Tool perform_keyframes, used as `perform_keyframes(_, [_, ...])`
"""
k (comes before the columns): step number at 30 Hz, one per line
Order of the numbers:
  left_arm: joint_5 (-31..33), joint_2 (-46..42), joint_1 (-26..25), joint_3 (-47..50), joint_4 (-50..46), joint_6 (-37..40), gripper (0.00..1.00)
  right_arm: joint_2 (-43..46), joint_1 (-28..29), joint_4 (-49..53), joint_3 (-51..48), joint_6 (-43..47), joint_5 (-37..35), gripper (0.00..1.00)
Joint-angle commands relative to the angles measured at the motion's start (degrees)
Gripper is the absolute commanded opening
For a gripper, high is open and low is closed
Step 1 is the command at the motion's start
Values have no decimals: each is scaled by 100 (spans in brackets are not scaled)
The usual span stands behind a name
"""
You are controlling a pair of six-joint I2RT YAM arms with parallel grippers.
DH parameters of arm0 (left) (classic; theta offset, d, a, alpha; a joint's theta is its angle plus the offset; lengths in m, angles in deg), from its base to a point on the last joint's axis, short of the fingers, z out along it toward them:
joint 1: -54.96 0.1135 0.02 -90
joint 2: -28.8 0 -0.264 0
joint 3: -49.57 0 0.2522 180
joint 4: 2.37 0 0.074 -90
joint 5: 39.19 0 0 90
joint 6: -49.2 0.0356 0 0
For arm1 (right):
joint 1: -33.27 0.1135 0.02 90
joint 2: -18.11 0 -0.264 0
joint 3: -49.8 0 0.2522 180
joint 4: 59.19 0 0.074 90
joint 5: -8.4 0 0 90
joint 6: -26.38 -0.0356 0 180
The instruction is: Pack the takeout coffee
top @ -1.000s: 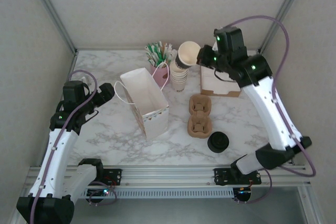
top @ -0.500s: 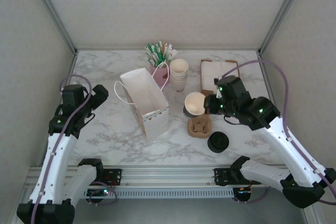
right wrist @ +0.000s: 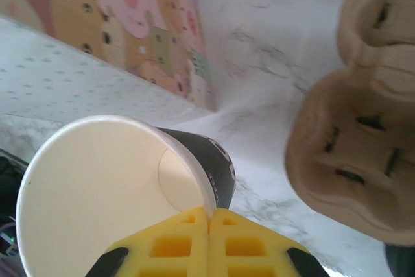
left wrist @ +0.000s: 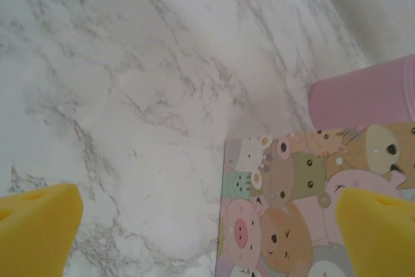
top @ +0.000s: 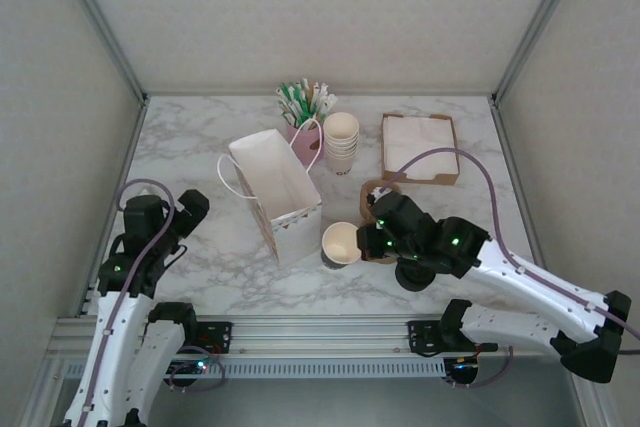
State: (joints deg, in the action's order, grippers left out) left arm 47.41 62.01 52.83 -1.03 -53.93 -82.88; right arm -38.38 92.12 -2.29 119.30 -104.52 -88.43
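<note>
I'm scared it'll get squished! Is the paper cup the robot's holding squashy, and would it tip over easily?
Probably squashy: the cup looks like thin paper, and the right gripper pinches just its rim. It's likely very light, since the inside looks empty. Set down, it might tip easily if nudged, with nothing inside to weigh it down.

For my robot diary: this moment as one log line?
right claw: shut on cup rim | cup: open-topped, beside bag | left claw: open, empty
</note>
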Motion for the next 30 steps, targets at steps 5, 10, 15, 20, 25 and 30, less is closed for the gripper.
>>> perform_keyframes(5, [-380, -181, 37, 352, -44, -292, 99, -630, 252, -1199, 20, -81, -499, 0])
perform_keyframes(10, [-420, -224, 37, 455, -9, -336, 98, -1060, 259, -1549, 216, 8, -832, 0])
perform_keyframes(15, [-424, -254, 41, 476, -34, -352, 97, -1511, 258, -1719, 489, 168, -1116, 0])
perform_keyframes(20, [-423, -285, 37, 511, -42, -371, 97, -1992, 255, -1498, 897, 162, -1268, 0])
perform_keyframes(25, [-601, -298, 37, 567, 7, -296, 95, -2031, 255, -772, 948, -123, -1432, 0])
perform_keyframes(30, [-1003, -293, 29, 749, 148, -217, 89, -1904, 260, -148, 691, -606, -1509, 0])
